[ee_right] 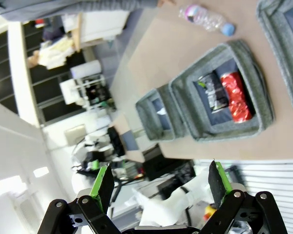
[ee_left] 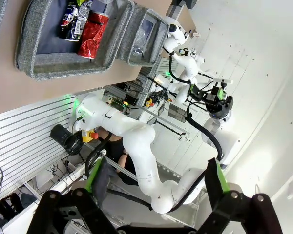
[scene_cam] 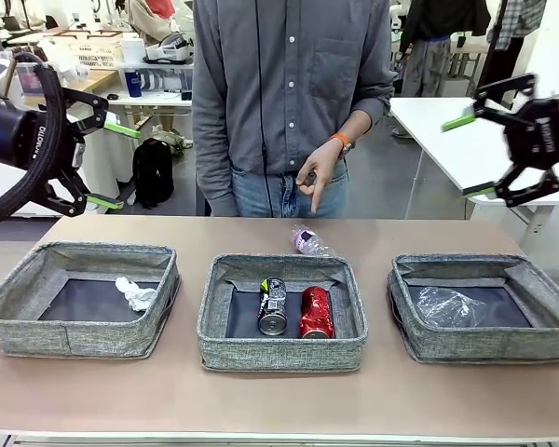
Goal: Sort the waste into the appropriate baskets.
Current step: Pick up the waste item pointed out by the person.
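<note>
Three baskets [scene_cam: 84,317] abreast on a tan table [scene_cam: 279,400].

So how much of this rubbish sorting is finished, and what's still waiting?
Mostly done. The paper wad lies in the left basket, the dark can and red can in the middle basket, and a clear crumpled plastic bag in the right basket. Nothing is in hand: the left gripper and right gripper hover open. Left: the pink-labelled bottle on the table, where the person's hand points.

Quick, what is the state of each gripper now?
Left gripper: open, holding nothing.
Right gripper: open, holding nothing.
</note>
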Controlling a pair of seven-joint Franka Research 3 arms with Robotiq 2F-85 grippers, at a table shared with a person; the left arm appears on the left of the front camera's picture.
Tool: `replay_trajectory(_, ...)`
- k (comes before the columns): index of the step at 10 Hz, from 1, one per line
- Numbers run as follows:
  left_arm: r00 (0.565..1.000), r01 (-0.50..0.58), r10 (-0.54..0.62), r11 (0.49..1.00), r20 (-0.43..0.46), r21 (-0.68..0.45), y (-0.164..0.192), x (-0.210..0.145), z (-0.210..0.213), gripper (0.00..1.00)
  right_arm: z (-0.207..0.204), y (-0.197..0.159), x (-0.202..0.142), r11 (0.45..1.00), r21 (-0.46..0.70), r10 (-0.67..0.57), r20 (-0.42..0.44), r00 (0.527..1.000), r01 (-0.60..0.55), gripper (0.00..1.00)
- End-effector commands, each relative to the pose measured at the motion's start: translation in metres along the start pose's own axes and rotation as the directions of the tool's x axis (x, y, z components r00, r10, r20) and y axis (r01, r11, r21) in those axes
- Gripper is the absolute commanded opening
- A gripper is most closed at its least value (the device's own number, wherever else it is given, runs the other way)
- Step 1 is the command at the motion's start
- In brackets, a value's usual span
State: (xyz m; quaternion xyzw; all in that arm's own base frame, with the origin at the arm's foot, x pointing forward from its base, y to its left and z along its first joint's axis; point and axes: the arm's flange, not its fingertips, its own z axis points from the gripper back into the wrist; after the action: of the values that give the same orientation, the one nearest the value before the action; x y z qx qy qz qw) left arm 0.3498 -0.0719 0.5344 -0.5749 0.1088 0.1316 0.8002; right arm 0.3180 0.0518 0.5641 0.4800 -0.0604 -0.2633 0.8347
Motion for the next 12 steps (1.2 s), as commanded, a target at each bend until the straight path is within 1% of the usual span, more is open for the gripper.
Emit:
replay_trajectory(1,1.000,-0.005,0.005,1.000,-0.006,-0.019,-0.004,-0.001,-0.001,1.00,-0.053,0.037,0.025,0.971,-0.193,0.154,0.063,0.986,-0.139,1.00)
replay_trajectory(2,1.000,-0.005,0.005,1.000,-0.006,-0.019,-0.004,-0.001,-0.001,1.00,-0.090,0.054,0.034,0.932,-0.267,0.276,0.086,0.957,-0.245,1.00)
replay_trajectory(3,1.000,-0.005,0.005,1.000,-0.006,-0.019,-0.004,-0.001,-0.001,1.00,-0.129,0.063,0.039,0.888,-0.278,0.400,0.079,0.913,-0.365,1.00)
replay_trajectory(4,1.000,-0.005,0.005,1.000,-0.006,-0.019,-0.004,-0.001,-0.001,1.00,-0.168,0.072,0.043,0.827,-0.338,0.510,0.114,0.853,-0.449,1.00)
replay_trajectory(5,1.000,-0.005,0.005,1.000,-0.006,-0.019,-0.004,-0.001,-0.001,1.00,-0.205,0.080,0.048,0.746,-0.392,0.606,0.064,0.793,-0.539,1.00)
replay_trajectory(6,1.000,-0.005,0.005,1.000,-0.006,-0.019,-0.004,-0.001,-0.001,1.00,-0.241,0.087,0.053,0.666,-0.416,0.676,-0.016,0.737,-0.619,1.00)
replay_trajectory(8,1.000,-0.005,0.005,1.000,-0.006,-0.019,-0.004,-0.001,-0.001,1.00,-0.296,0.084,0.065,0.550,-0.471,0.711,-0.169,0.682,-0.690,1.00)
replay_trajectory(9,1.000,-0.005,0.005,1.000,-0.006,-0.019,-0.004,-0.001,-0.001,1.00,-0.308,0.077,0.066,0.498,-0.536,0.698,-0.219,0.682,-0.682,1.00)
replay_trajectory(10,1.000,-0.005,0.005,1.000,-0.006,-0.019,-0.004,-0.001,-0.001,1.00,-0.285,0.067,0.050,0.581,-0.442,0.709,-0.138,0.692,-0.684,1.00)
replay_trajectory(11,1.000,-0.005,0.005,1.000,-0.006,-0.019,-0.004,-0.001,-0.001,1.00,-0.285,0.067,0.050,0.581,-0.442,0.709,-0.138,0.692,-0.684,1.00)
replay_trajectory(12,1.000,-0.005,0.005,1.000,-0.006,-0.019,-0.004,-0.001,-0.001,1.00,-0.307,0.052,0.068,0.527,-0.481,0.711,-0.202,0.674,-0.700,1.00)
